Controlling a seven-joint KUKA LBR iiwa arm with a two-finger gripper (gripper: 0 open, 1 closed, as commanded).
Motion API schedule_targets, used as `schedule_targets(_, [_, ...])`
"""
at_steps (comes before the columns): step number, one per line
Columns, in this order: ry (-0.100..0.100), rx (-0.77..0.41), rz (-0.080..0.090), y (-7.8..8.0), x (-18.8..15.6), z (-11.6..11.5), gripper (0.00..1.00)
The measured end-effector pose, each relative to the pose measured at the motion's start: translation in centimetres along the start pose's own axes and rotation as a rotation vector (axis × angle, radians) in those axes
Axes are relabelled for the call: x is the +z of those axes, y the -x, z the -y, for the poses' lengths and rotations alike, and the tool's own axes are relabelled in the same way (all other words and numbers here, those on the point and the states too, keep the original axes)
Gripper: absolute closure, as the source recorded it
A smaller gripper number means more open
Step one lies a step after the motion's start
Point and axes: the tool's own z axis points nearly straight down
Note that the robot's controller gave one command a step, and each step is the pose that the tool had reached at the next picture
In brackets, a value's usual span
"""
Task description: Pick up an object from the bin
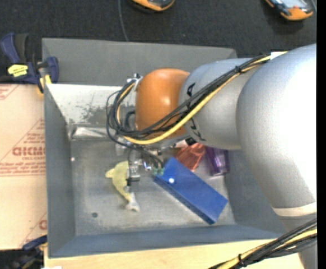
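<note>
Across the right half of the view, the arm [264,111] slants down into the bin [59,167]. Its orange cover [157,102] hangs over the bin's middle, with cables [152,136] looped beneath it.

On the floor, the blue block [192,190] is the largest loose thing. It lies flat and askew, with its upper-left end near the gripper. Behind it, partly under the arm, are a red thing [192,157] and a purple thing [217,162], close together.

Left of the block is a small pale yellow thing [120,179], crumpled or curved, with a thin tail trailing toward the front wall.

The gripper [134,174] is low, at the yellow thing's right edge, either touching it or just beside it. The yellow thing is the nearest candidate for the pick, and it rests on the floor, not lifted. I cannot tell whether the tool is open or closed, or whether anything is in it.

The main risk I see is an off-centre grasp. The tool sits at the yellow thing's edge rather than over its middle, so closing there might pinch only a flap, which could slip out on the way up.

The yellow thing also looks soft and flat, so it may fold or slide along the smooth floor instead of being caught.

A third risk is the blue block. Its end is close enough that a small sideways shift could knock it or wedge it against the tool.
</note>
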Motion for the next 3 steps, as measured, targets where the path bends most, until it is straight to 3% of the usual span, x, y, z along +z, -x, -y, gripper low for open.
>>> schedule_targets(1, [0.005, -0.132, -0.011, -0.1, 5.3, 1.2, 1.0])
schedule_targets(2, [0.005, -0.132, -0.011, -0.1, 5.3, 1.2, 1.0])
schedule_targets(3, [0.005, -0.115, -0.019, -0.5, 0.7, 1.7, 1.0])
